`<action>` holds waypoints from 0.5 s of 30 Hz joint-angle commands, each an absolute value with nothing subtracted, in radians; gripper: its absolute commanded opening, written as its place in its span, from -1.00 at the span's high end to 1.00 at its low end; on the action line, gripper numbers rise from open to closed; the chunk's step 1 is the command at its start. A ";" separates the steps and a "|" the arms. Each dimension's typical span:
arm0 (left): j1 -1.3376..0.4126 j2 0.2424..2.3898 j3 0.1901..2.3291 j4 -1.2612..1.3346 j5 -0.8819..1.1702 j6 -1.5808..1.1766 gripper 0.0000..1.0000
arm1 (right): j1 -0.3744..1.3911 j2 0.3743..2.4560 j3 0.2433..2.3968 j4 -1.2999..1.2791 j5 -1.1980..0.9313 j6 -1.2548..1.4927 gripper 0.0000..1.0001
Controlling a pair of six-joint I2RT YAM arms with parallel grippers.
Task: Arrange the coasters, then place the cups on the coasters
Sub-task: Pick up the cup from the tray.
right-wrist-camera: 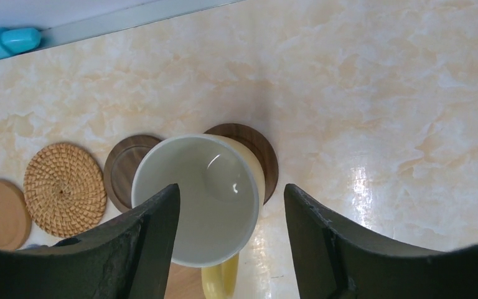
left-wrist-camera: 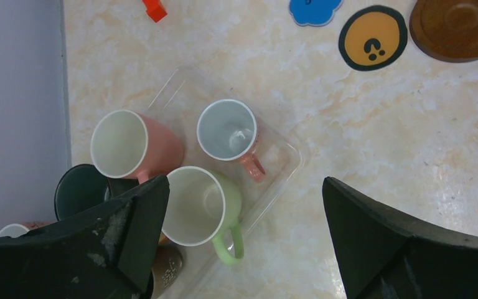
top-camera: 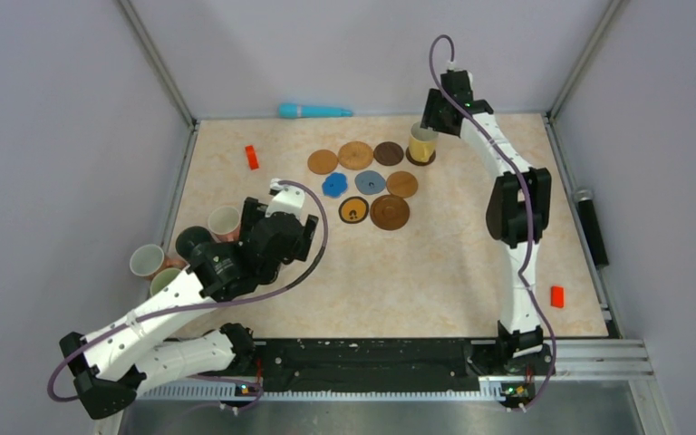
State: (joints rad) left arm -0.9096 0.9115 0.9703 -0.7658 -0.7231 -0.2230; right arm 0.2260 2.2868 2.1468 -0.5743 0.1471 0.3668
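A yellow cup [top-camera: 422,140] [right-wrist-camera: 196,199] stands on a dark brown coaster [right-wrist-camera: 258,152] at the back right of the group. My right gripper [top-camera: 435,113] [right-wrist-camera: 231,187] is open around the cup's rim, its right finger clear of the cup. Several other coasters lie bare, among them a woven one [right-wrist-camera: 64,189], a blue scalloped one [top-camera: 333,185] and a black-rimmed one [top-camera: 353,210] [left-wrist-camera: 372,37]. My left gripper [top-camera: 267,213] [left-wrist-camera: 244,184] hangs open over a clear tray [left-wrist-camera: 286,156] holding a pale green cup [left-wrist-camera: 202,205], a pink cup [left-wrist-camera: 131,144], a smaller pink cup [left-wrist-camera: 230,132] and a dark cup [left-wrist-camera: 81,190].
A turquoise handled object [top-camera: 315,111] lies along the back wall. Small red blocks sit at the left [top-camera: 252,157] and near the right edge [top-camera: 557,296]. Walls with metal rails close in the table on three sides.
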 commanded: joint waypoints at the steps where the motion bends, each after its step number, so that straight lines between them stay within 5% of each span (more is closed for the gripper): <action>1: -0.911 0.855 0.972 -0.746 -0.797 -0.285 -0.97 | 0.218 2.098 2.108 -0.584 0.078 0.353 -0.31; 10: -0.903 0.815 0.964 -0.749 -0.827 -0.355 -0.96 | 0.260 1.679 1.502 -0.370 0.004 0.355 -0.82; 15: -0.847 0.850 0.962 -0.759 -0.779 -0.402 -0.88 | 0.290 1.498 1.273 -0.326 -0.053 0.355 -0.83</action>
State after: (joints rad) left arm -0.8898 0.8299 0.9703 -0.7670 -0.8085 -0.3527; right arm 0.2623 1.6180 1.4006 -0.4175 0.0040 0.3595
